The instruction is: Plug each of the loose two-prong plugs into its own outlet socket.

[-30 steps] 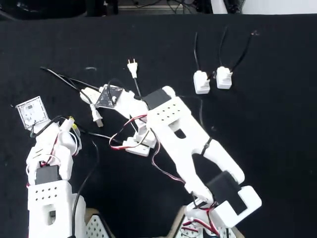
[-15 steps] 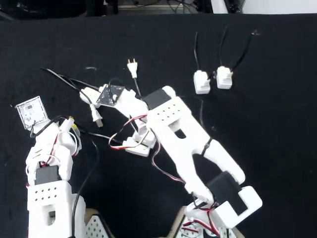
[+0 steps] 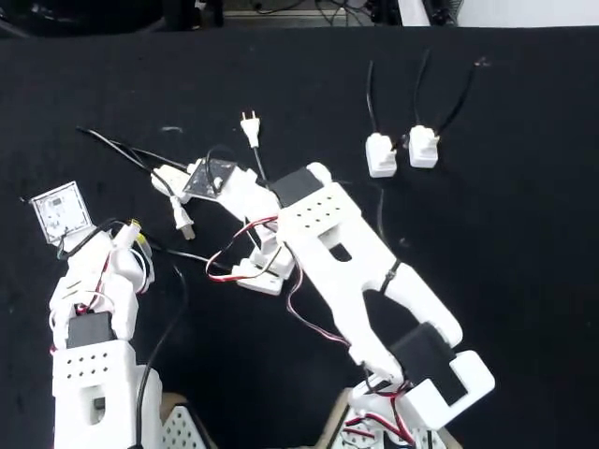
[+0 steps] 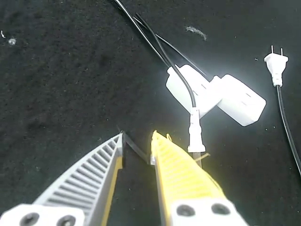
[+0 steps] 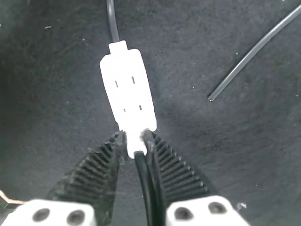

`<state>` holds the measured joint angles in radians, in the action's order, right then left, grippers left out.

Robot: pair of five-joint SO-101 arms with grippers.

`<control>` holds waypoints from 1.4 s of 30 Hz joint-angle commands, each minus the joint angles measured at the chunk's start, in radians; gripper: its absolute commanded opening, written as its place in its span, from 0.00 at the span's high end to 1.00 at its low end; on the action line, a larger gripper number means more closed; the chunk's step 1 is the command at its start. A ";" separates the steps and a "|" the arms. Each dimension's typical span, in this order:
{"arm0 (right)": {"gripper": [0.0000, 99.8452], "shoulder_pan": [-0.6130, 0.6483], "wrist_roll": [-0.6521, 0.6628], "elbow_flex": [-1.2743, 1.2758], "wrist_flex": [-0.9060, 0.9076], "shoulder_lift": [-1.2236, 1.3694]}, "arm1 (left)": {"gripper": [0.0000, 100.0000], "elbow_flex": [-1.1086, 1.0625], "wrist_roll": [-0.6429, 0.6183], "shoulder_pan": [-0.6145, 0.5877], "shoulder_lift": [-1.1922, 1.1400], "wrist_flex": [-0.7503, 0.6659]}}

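The right gripper (image 5: 135,137) clamped a two-prong plug (image 5: 134,144) against the outlet socket (image 5: 128,89), seemingly seating it; the left gripper (image 4: 137,141) hung slightly open, empty.

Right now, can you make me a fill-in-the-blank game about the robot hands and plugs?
The right hand pinches a plug with a ___ cord. The loose plug has ___ prongs. The left hand has one grey finger and one ___ finger.
Missing words: black, two, yellow.
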<state>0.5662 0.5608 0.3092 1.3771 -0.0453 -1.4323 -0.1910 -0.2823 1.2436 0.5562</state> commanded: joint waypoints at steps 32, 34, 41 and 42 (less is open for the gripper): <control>0.99 0.032 -0.026 -0.015 0.006 -0.012 | 0.89 0.025 -0.002 -0.008 0.008 -0.012; 0.99 0.032 -0.006 -0.015 0.000 -0.012 | 0.89 0.025 -0.002 -0.008 0.008 -0.012; 0.99 0.032 0.031 -0.008 0.002 -0.004 | 0.89 0.025 -0.002 -0.008 0.008 -0.012; 0.99 0.032 0.037 -0.008 0.002 -0.002 | 0.89 0.025 -0.002 -0.008 0.008 -0.012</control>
<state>0.5800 0.5731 0.3092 1.3832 -0.0453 -1.4323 -0.1895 -0.2823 1.2436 0.5562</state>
